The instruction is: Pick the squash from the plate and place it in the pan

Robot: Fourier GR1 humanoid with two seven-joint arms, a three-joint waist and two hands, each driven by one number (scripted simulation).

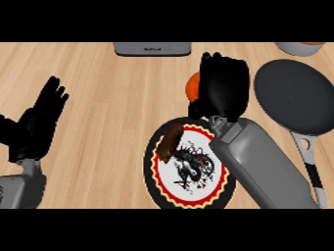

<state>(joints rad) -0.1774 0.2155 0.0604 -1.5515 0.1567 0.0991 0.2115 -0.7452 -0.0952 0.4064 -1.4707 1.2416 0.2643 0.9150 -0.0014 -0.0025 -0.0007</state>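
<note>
Where the wooden desk (111,98) is seen from above, it carries one plate (171,179), one pan (297,97), one squash (192,86), one grey appliance (153,48) and one pale vessel (299,47), and two robot hands work over it. The right robot hand (224,88) sits at 12 o'clock of the plate, its fingers curled round the orange squash, which shows only at the hand's 9 o'clock side, beyond the plate's rim and outside the pan. The pan lies at 3 o'clock of that hand, a narrow strip of bare wood between them. Its single handle (313,166) runs toward 6 o'clock beside the right forearm (260,162), which crosses the plate's 3 o'clock edge. One brown item (171,139) rests on the plate at 11 o'clock. The left robot hand (35,122) rests at 9 o'clock of the view, its fingers straight and apart. A wide stretch of bare desk separates it from the plate. The appliance and the vessel are cut by the top edge.
</note>
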